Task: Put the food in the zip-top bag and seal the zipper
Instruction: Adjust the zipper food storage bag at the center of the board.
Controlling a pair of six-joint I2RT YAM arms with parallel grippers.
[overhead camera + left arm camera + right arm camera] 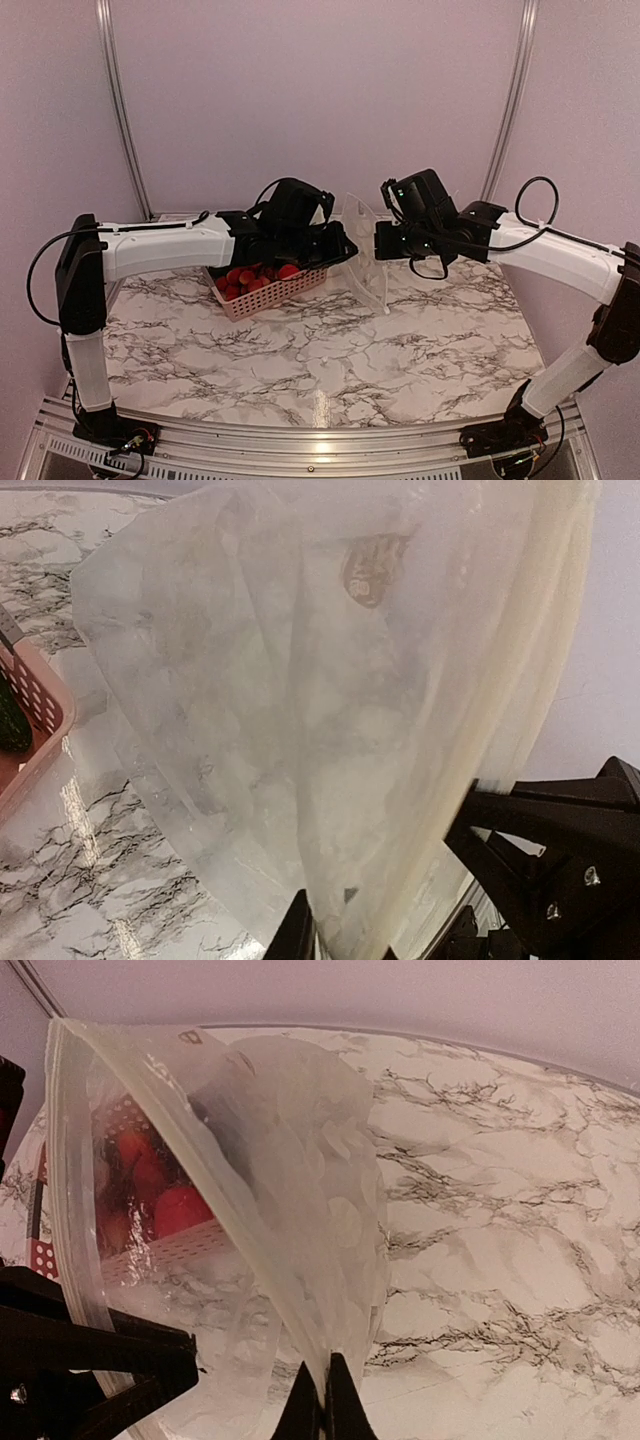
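Note:
The zip-top bag (366, 255) hangs upright above the table between my two grippers, clear with white dots. My left gripper (344, 246) is slightly open at its left mouth edge, and the film fills the left wrist view (300, 680) above that gripper (345, 938). My right gripper (379, 241) is shut on the other mouth edge (325, 1405). The zipper (180, 1150) runs as a pale strip along both edges of the parted mouth. The food (256, 277), mostly red pieces, lies in the pink basket; some shows through the bag (178, 1210). A dark piece (10, 720) lies at the basket's edge.
The pink lattice basket (272, 297) stands on the marble table (330, 360) just left of the bag, under the left arm. The left gripper's black body shows at the right wrist view's lower left (90, 1360). The right gripper's body shows at the left wrist view's lower right (555, 860).

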